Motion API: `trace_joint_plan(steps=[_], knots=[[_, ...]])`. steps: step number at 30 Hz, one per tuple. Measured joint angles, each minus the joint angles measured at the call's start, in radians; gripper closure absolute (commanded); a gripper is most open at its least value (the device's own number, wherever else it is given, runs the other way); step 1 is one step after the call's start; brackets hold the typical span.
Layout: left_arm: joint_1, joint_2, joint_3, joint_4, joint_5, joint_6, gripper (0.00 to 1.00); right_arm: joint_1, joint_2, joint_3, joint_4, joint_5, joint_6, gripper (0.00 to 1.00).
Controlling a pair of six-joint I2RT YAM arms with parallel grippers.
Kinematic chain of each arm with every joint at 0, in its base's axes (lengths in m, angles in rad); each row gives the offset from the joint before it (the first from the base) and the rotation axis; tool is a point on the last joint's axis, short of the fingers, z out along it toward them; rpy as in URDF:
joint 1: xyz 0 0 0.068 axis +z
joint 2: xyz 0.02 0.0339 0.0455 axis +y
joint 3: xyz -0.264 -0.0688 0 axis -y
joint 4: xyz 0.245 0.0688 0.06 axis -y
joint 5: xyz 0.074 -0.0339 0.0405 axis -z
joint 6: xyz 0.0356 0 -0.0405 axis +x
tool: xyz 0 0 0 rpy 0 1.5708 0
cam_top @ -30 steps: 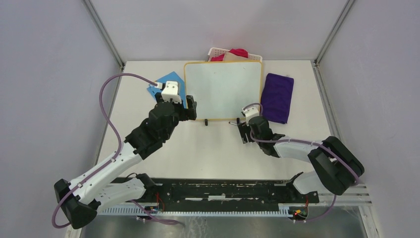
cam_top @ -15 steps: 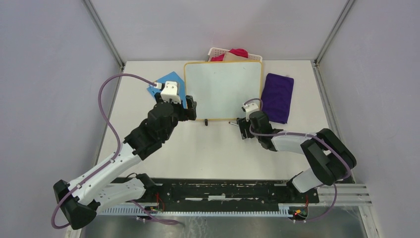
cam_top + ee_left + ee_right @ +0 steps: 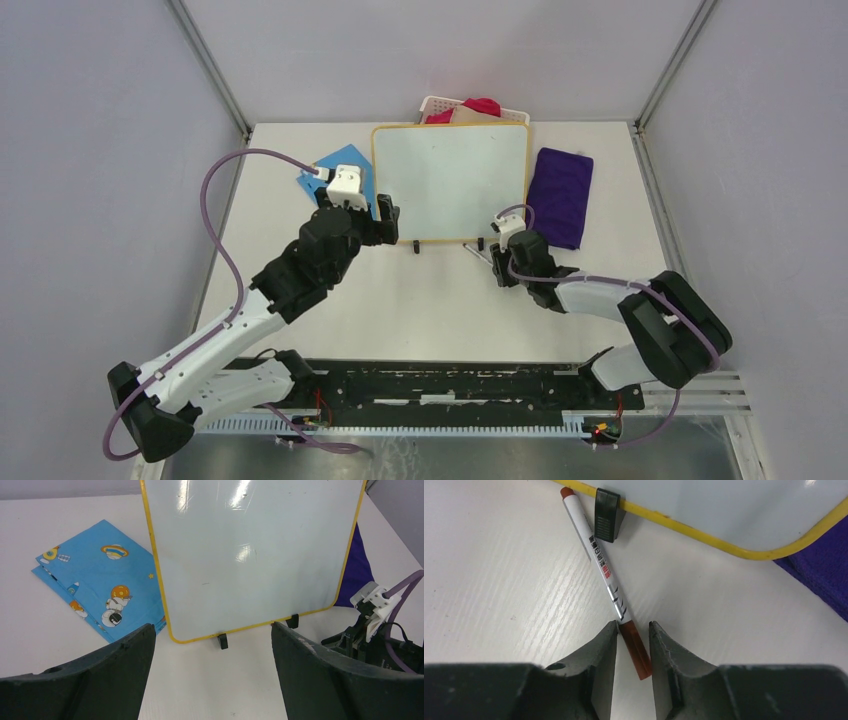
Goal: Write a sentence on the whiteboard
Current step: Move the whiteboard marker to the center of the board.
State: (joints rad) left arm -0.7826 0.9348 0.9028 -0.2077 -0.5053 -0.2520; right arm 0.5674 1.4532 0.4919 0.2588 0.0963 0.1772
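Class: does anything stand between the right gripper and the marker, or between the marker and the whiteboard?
Nothing visible. The marker lies with its red end between the fingers of the right gripper; the whiteboard, just beyond, is blank.

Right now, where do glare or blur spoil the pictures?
Left wrist view: bright glare streaks on the whiteboard, strongest near its top edge, surface otherwise readable. Right wrist view: the marker is sharp, the right gripper's fingers soft near the lens. Top external view: even light, no clear glare on the board.
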Motion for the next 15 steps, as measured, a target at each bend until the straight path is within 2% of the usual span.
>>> trace_joint_plan(steps=[8,15], knots=[[-0.001,0.000,0.000,0.000,0.011,0.000,0.09,0.036,-0.054,-0.018,-0.069,-0.026,0.014,0.81],[-0.004,0.000,0.000,0.000,0.012,0.000,0.10,0.147,-0.090,-0.036,-0.100,-0.036,0.095,0.97]])
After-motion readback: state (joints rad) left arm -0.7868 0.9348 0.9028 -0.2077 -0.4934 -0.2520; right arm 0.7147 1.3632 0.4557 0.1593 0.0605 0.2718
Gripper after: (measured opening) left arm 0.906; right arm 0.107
